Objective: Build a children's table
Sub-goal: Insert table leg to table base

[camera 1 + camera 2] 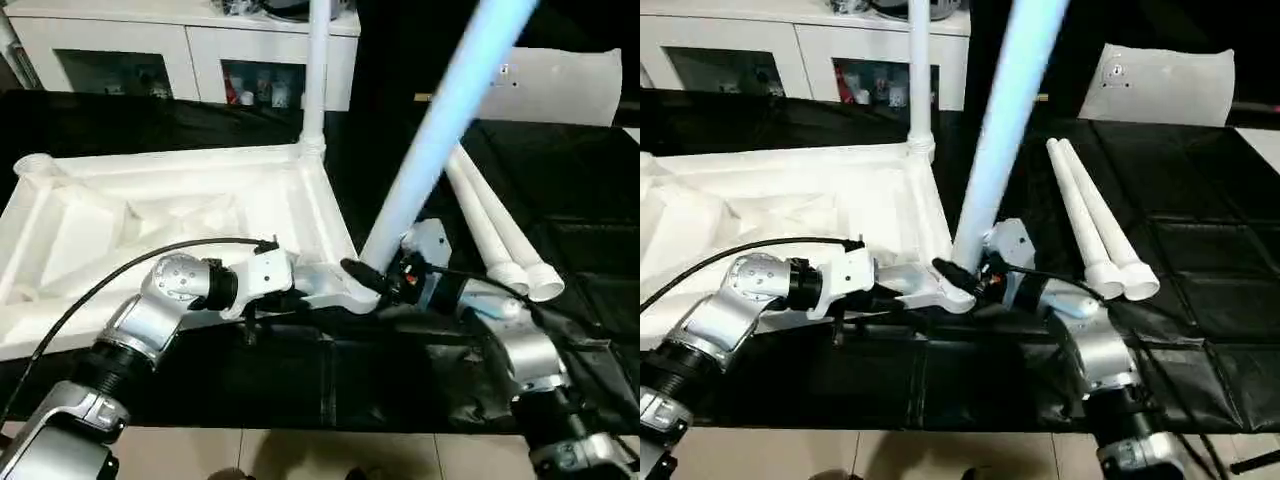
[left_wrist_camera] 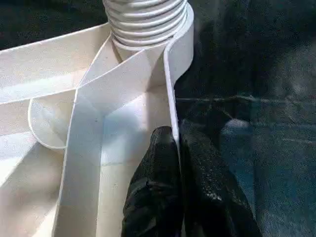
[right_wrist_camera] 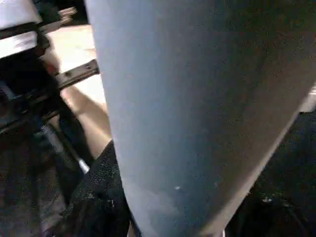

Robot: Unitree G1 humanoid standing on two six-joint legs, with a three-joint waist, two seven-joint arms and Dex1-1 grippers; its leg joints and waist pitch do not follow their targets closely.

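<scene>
Leaning up and away from me, the leg (image 1: 440, 120) is clamped in my right gripper (image 1: 385, 275) over the tabletop's (image 1: 150, 215) near corner socket; my left gripper (image 2: 178, 163) pinches its rim.

The white table top (image 1: 150, 215) lies upside down on black cloth, ribs facing up. 1 leg (image 1: 316, 70) stands upright in its far corner socket. A 2nd leg (image 1: 440, 120) leans tilted at the near corner. 2 more legs (image 1: 495, 235) lie side by side, touching, to the right.
</scene>
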